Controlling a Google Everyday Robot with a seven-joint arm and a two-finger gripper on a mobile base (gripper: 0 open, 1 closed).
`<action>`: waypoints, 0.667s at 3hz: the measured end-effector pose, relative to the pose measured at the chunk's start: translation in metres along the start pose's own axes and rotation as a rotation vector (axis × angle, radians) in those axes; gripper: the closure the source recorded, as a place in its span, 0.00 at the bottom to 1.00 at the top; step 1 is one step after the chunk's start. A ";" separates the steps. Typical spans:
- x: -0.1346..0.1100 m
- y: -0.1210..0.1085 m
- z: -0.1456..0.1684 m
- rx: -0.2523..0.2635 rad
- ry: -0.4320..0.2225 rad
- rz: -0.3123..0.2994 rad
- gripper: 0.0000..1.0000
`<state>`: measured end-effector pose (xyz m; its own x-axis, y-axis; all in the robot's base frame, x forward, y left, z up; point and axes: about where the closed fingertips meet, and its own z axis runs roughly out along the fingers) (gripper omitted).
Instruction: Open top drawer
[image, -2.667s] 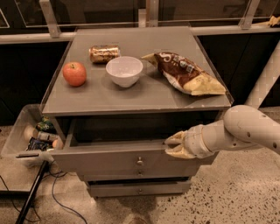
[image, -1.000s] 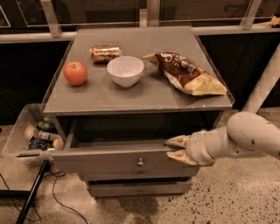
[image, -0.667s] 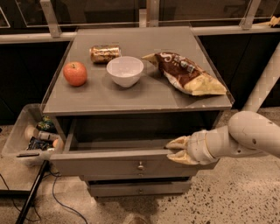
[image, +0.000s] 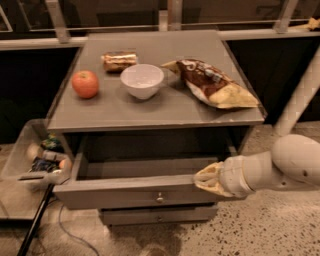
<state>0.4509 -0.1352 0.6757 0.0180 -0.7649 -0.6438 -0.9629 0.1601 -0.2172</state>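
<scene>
The top drawer (image: 115, 194) of the grey cabinet stands pulled out, its flat front toward me with a small round knob (image: 160, 198) at centre. Its shallow grey box (image: 145, 168) looks empty. My gripper (image: 207, 179) is at the right end of the drawer front's top edge, resting against it, on a thick white arm (image: 280, 167) that comes in from the right. A narrower lower drawer front (image: 159, 216) with a like knob sits shut beneath.
On the cabinet top (image: 125, 112) lie a red apple (image: 85, 83), a white bowl (image: 142, 80), a gold drink can (image: 119, 60) and a chip bag (image: 215, 84). A grey bin (image: 20, 155) holding small items stands at left. A white post (image: 299, 95) leans at right.
The top drawer has slid farther out toward me, and my gripper has moved with its front edge, a little lower and nearer.
</scene>
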 end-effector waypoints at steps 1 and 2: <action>-0.004 -0.001 -0.004 0.000 0.000 0.000 1.00; -0.004 -0.001 -0.004 0.000 0.000 0.000 0.83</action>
<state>0.4506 -0.1353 0.6814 0.0179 -0.7650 -0.6437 -0.9629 0.1603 -0.2172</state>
